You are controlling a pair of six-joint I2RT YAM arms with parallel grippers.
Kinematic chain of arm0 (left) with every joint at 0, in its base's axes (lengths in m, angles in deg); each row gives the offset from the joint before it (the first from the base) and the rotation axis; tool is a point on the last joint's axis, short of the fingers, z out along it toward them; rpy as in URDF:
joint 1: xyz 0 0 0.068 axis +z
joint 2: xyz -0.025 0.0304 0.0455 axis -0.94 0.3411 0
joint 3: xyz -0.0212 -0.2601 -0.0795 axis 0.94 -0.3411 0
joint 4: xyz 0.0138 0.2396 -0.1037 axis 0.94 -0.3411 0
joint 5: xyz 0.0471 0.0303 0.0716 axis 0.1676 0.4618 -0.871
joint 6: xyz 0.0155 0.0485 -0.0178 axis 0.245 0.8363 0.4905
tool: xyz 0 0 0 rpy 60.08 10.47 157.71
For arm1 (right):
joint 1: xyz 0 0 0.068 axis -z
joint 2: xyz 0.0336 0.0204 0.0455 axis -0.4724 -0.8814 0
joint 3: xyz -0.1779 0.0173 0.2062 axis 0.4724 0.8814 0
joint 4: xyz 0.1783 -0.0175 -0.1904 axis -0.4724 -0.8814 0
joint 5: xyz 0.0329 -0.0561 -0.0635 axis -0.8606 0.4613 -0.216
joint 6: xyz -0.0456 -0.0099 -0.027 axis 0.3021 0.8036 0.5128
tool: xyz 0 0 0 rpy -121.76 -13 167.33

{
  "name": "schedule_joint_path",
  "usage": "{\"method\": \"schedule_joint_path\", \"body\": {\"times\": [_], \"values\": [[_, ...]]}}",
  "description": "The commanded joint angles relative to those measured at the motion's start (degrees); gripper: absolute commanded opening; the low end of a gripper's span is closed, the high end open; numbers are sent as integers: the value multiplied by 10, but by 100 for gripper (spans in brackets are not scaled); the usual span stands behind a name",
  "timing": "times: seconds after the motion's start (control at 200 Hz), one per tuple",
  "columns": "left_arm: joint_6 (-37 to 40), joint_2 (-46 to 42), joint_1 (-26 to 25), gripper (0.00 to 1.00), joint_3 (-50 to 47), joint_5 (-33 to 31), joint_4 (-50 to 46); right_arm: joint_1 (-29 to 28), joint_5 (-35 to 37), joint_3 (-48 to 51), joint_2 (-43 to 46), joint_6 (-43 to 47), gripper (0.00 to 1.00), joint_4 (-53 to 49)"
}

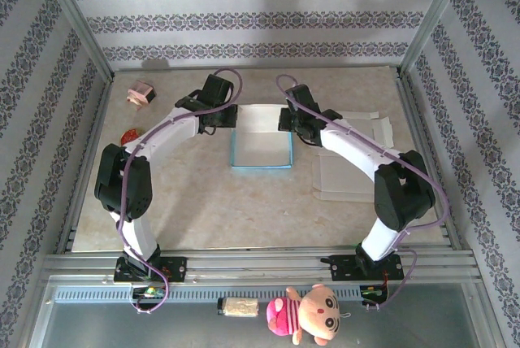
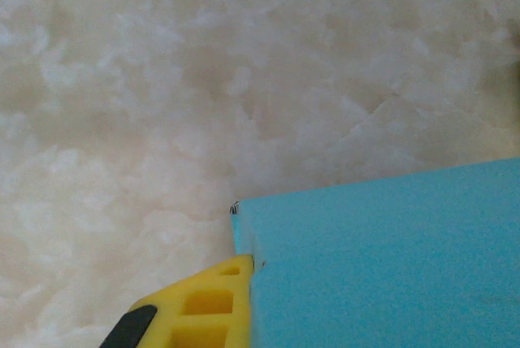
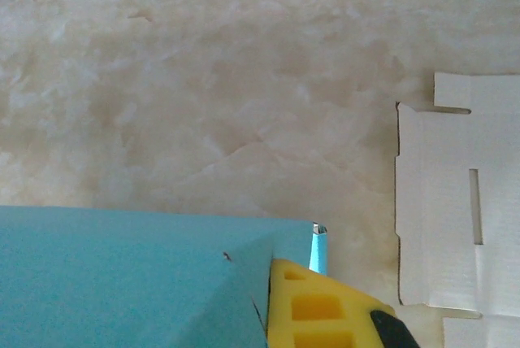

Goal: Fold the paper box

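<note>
Grippers first: your left gripper sits at the far left corner of the blue-and-white open paper box, and your right gripper at its far right corner. Both are clenched on the box's wall. Each wrist view shows you one yellow finger pressed flush against the blue outer face, its partner hidden behind the wall. The box stands opening-up on the marbled beige tabletop. Flat white cardboard blanks lie just right of the box. A small pink object and a red one lie well to its left.
</note>
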Motion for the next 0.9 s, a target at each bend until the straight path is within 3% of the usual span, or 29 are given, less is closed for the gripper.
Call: {"method": "schedule_joint_path", "body": {"times": [0.0,0.185,0.665,0.765,0.894], "values": [[-84,-30,-10,0,-41,47,87,-8,-22,36,1,-27,0,113],[-133,-38,-9,0,-87,79,147,-15,-5,65,5,0,0,125],[-150,-82,-10,3,-166,99,136,-36,20,111,32,35,0,132],[-146,-100,-9,8,-190,105,149,-43,25,131,50,44,0,144],[-144,-110,-11,16,-205,123,148,-50,24,147,73,47,9,140]]}}
